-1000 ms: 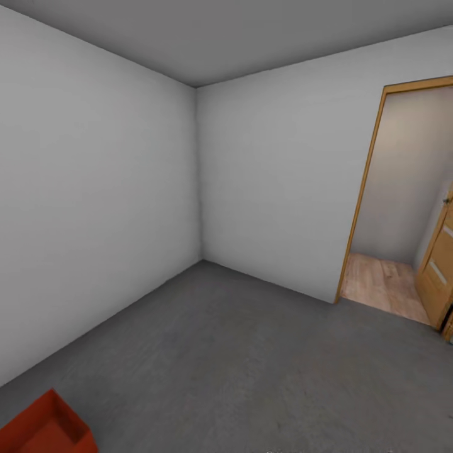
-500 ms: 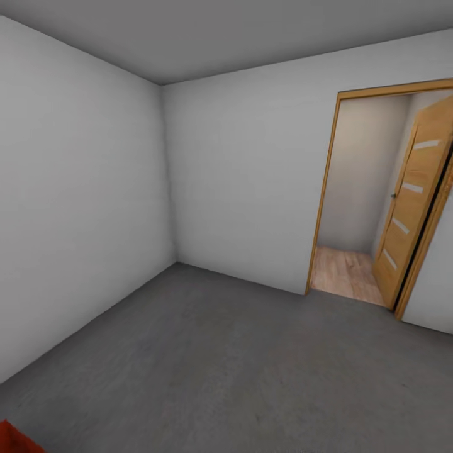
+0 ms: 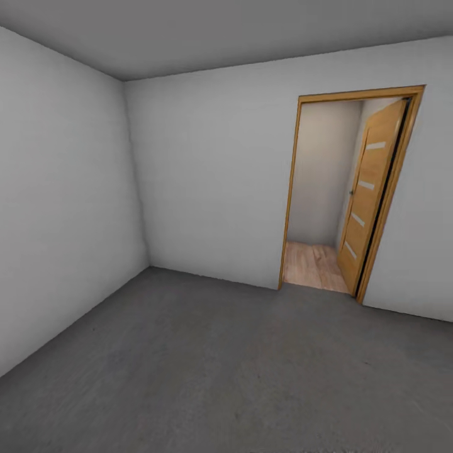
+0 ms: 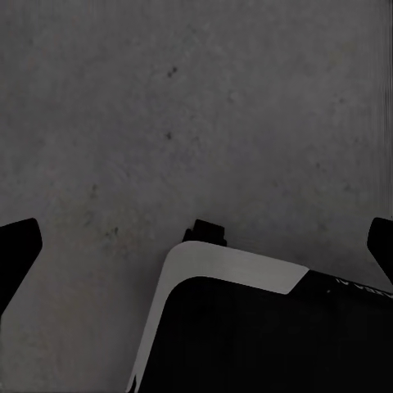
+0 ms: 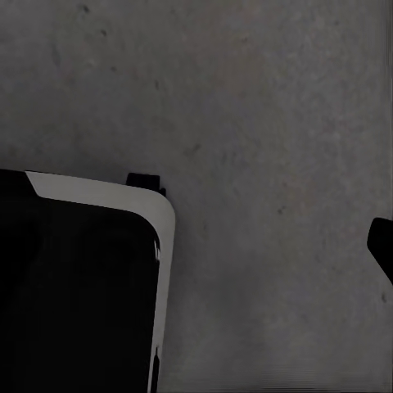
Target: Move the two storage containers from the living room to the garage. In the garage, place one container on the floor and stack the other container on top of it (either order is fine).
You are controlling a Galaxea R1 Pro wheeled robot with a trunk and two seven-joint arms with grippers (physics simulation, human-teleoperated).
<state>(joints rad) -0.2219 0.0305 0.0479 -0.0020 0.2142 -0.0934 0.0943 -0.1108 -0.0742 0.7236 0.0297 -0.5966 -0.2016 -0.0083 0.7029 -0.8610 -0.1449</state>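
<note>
garage [image 3: 207,163]: pale grey walls, dark grey concrete floor [image 3: 220,371] | far right: open wooden door [image 3: 371,195], light plank flooring beyond | left hand [image 4: 196,254]: fingers spread wide, empty, above floor | right hand: 1 fingertip [image 5: 381,246] visible, opening unclear | no legible writing

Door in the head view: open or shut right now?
Open. The door is swung inward off its frame, and light wood flooring shows through the gap beyond the grey floor.
</note>
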